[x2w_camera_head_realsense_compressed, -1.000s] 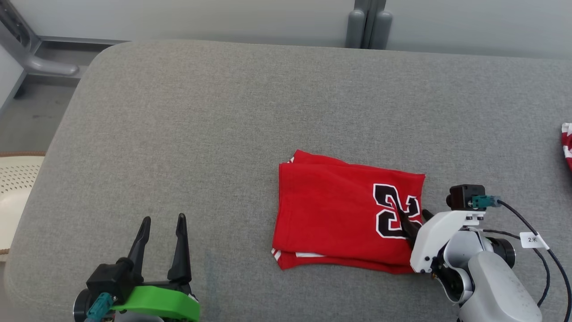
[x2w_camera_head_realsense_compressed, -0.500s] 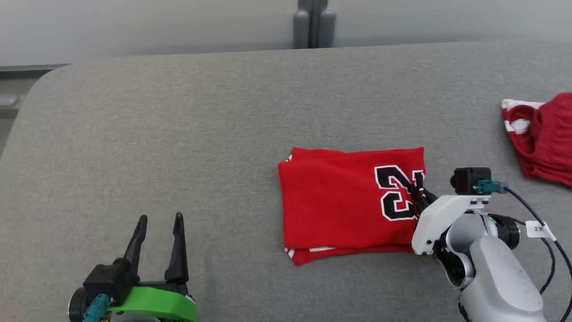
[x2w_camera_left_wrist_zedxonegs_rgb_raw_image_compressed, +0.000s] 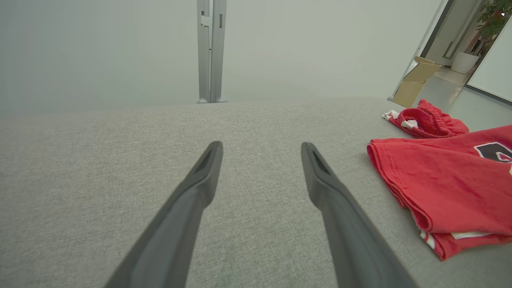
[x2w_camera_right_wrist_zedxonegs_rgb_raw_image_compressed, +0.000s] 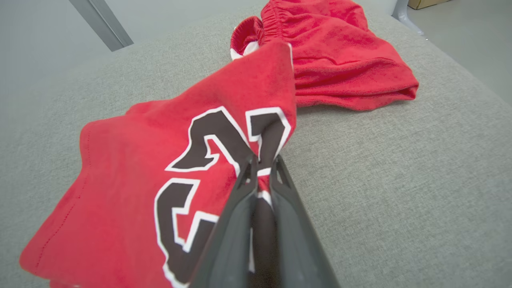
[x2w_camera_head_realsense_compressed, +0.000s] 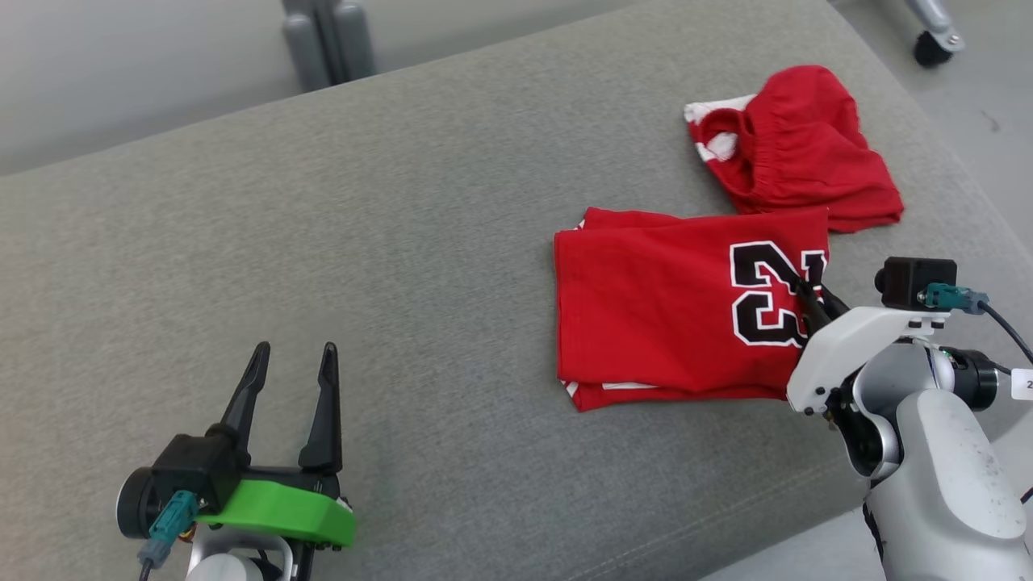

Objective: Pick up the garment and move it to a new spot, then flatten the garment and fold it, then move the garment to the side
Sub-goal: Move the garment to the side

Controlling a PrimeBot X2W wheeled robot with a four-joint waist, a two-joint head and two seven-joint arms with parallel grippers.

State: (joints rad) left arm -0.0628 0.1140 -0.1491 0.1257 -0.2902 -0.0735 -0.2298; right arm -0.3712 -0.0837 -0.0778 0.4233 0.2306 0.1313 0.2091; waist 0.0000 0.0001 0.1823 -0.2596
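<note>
Even soft daylight, faint shadows, no glare; wrist views wide-angle distorted.

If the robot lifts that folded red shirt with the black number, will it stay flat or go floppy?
Probably floppy: the folded red shirt with the black number bends up where the right gripper pinches its edge. Likely light too: thin, soft cloth. Its layers may slip apart, pinched at one spot.

Grey padded surface [x2w_camera_head_realsense_compressed: 323,242] carries a folded red jersey [x2w_camera_head_realsense_compressed: 662,323] beside crumpled red shorts [x2w_camera_head_realsense_compressed: 807,153]
</note>
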